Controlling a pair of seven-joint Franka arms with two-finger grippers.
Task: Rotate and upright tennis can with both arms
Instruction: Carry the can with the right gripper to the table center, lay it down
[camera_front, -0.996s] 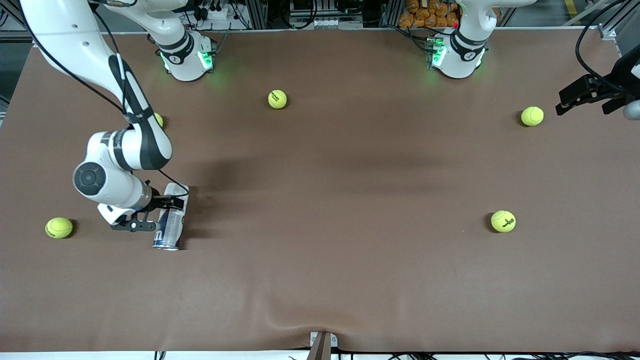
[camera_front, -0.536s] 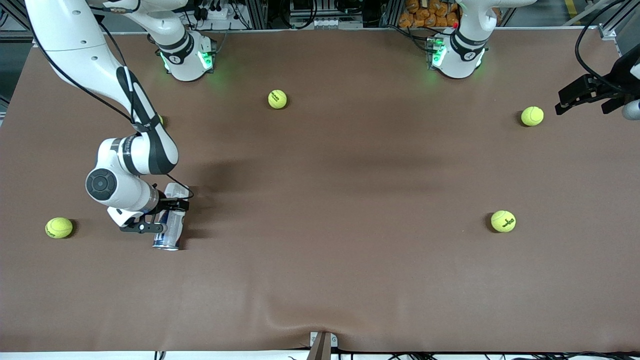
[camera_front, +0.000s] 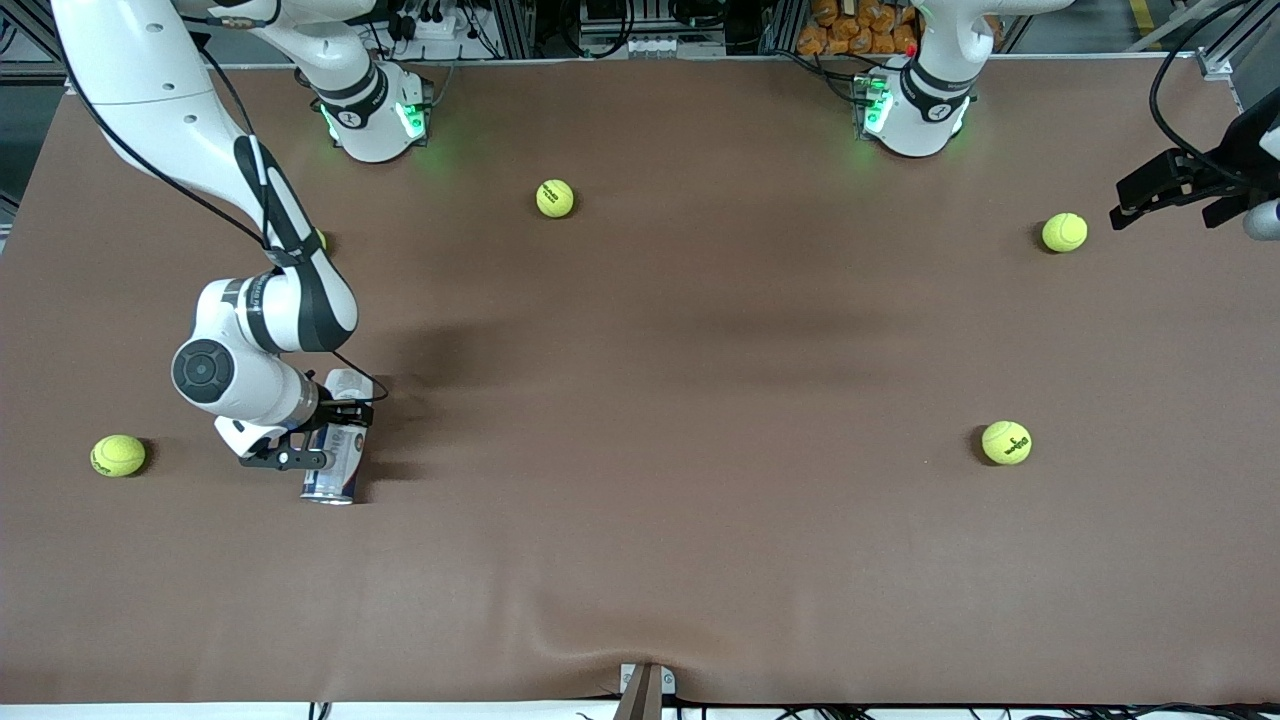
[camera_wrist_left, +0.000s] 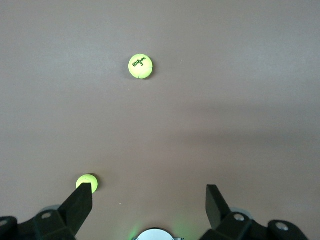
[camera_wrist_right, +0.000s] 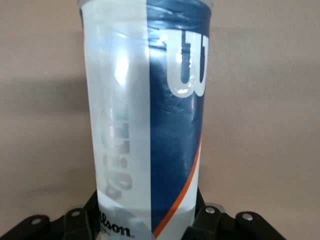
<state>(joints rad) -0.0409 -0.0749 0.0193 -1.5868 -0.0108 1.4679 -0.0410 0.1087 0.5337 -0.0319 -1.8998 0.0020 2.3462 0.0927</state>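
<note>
**Tennis can gripped on its side by your right tool**

Tennis can (camera_front: 337, 443) lies on the tabletop (camera_front: 680, 420) toward the right arm's end, its metallic end facing the front camera. Your right tool (camera_front: 322, 436) is clamped across its middle, and it has come down and closed on the can over the last second. Its label shows white beside dark blue with a white "W". Your left tool (camera_wrist_left: 149, 199) waits with fingers spread wide, holding nothing, near a tennis ball (camera_front: 1064, 232).
</note>
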